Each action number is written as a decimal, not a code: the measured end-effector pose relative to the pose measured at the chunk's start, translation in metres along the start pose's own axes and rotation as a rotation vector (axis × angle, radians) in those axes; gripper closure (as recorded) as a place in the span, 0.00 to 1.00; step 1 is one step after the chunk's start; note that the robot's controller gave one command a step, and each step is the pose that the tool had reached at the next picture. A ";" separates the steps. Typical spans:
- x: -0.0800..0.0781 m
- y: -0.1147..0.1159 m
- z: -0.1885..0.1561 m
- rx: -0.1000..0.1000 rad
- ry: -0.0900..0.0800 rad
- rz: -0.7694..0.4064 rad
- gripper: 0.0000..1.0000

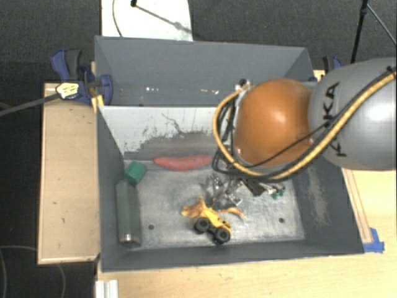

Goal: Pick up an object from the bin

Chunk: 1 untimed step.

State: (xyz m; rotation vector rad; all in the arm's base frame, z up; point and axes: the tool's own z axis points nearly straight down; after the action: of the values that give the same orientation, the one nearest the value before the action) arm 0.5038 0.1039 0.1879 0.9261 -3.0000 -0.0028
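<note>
- Camera view: the end effector point(222, 194) hangs low in the bin point(111, 166), right of centre. Whether it is open or closed cannot be told, and no thing is seen in its hold.
- The yellow toy vehicle point(214, 221) with black wheels lies just on its near side.
- Judgement: centre over the vehicle's body, clear of the wheels, before closing.
- The green cylinder point(127, 213) lies well apart, to the left.

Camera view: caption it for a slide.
Gripper low over a yellow toy truck in the grey bin, green cylinder lying at left.
</note>
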 end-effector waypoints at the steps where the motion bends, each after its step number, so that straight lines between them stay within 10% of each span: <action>1: 0.003 0.007 -0.058 0.001 0.000 -0.189 1.00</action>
State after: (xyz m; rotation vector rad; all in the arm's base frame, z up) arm 0.4974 0.1073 0.2463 1.2056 -2.8991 -0.0016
